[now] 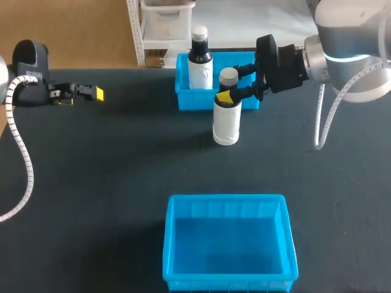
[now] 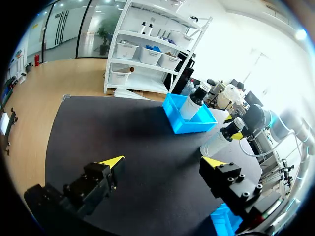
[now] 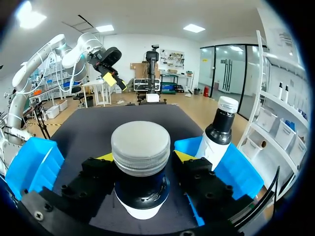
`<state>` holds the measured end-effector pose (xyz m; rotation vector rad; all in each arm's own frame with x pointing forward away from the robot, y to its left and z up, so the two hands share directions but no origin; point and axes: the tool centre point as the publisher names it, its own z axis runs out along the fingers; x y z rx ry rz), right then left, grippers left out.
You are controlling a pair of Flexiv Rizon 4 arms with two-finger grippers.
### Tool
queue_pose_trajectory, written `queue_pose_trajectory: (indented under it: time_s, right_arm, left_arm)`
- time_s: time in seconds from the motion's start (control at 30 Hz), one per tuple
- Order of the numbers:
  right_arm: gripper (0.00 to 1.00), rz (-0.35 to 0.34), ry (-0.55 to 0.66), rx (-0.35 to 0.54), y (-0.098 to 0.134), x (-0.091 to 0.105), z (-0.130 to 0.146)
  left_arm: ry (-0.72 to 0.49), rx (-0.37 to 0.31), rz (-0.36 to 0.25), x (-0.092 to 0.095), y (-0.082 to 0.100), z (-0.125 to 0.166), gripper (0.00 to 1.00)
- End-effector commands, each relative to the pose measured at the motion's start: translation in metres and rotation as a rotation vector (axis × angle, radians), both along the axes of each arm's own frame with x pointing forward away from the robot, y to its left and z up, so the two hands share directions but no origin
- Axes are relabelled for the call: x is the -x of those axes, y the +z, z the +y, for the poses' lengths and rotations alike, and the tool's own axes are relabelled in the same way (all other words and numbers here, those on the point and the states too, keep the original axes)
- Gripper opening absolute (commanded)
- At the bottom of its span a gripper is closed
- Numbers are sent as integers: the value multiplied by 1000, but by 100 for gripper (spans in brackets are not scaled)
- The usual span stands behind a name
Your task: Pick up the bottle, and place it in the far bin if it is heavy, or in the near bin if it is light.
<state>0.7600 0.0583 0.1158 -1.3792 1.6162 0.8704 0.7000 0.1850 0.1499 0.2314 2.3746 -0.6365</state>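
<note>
A white bottle (image 1: 226,119) with a dark neck and a grey cap stands upright on the black table, just in front of the far blue bin (image 1: 183,101). My right gripper (image 1: 231,85) comes in from the right at neck height. In the right wrist view the bottle (image 3: 141,147) sits between the fingers, and both are closing around its dark neck. My left gripper (image 1: 91,93) hovers at the table's far left, open, with nothing between its fingers (image 2: 110,164). The near blue bin (image 1: 226,198) holds nothing.
A second bottle (image 1: 200,61), white with a dark shoulder and white cap, stands in the left part of the far bin. That bin is close behind the first bottle. Bare black table lies between the two bins and to the left.
</note>
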Motion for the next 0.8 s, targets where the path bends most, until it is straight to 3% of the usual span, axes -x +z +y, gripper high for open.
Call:
queue_pose_trajectory:
  time_s: [0.03,0.1,0.37,0.5,0.53,0.6,0.8]
  right_arm:
    - [56,2,2,1,1,1,-1]
    - [49,2,3,2,1,2,-1]
    - [48,4,8,6,3,5,-2]
    - [31,3,10,8,4,7,-2]
    - [24,2,10,8,4,8,-2]
    - [0,2,13,10,5,9,-1]
    - [0,-2,19,12,8,12,1]
  left_arm:
    - [0,0,0,0,0,0,100]
    - [0,0,0,0,0,0,100]
    - [0,0,0,0,0,0,100]
    - [0,0,0,0,0,0,100]
    - [0,0,0,0,0,0,100]
    - [0,0,0,0,0,0,100]
    - [0,0,0,0,0,0,100]
